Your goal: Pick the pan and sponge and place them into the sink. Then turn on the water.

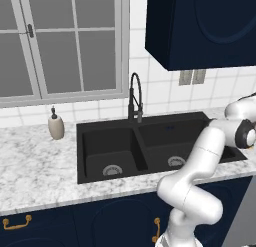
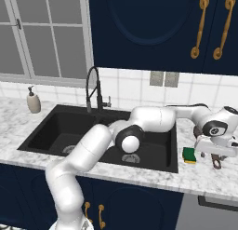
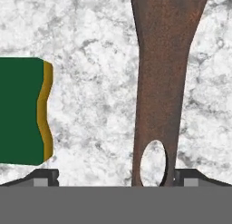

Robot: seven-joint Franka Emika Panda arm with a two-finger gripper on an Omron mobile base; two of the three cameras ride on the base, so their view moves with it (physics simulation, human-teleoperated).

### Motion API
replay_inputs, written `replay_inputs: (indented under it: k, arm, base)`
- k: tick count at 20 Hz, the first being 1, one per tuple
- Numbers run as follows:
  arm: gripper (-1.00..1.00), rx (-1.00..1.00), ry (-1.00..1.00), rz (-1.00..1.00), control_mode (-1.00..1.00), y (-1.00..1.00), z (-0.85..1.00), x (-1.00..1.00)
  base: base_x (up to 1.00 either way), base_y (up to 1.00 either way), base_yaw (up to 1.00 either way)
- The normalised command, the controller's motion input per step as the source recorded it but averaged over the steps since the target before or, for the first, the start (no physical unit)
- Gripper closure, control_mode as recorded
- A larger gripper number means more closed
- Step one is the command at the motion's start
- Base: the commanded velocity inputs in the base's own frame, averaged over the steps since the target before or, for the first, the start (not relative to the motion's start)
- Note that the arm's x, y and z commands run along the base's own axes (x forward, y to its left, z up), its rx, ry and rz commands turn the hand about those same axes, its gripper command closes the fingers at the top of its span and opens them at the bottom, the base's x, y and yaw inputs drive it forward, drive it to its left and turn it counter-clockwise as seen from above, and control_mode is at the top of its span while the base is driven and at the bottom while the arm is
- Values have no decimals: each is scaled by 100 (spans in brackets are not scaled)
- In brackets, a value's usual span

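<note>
Hovering low over white-grey marbled worktop right of matte black double-basin sink: claw, spread open, straddling long handle of dark reddish-brown pan. Lying just beside: green-and-yellow rectangular sponge. Step in hand, judging: reaching for pan. Next calling for descending, closing on handle. Holding nothing but silver drains: both basins.

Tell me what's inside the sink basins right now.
Each basin of the sink shows a bare black floor with a round silver drain. The arm covers part of the right basin. The sponge lies on the counter to the sink's right, beside the gripper.
</note>
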Motion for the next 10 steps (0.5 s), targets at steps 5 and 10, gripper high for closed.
replay_inputs:
  k: [5, 10]
  arm:
    - [-100, 0, 0, 0, -100, -10, -40, 11]
    - [-100, 0, 0, 0, -100, -13, -28, 7]
  base:
    - [0, 0, 0]
    - [0, 0, 0]
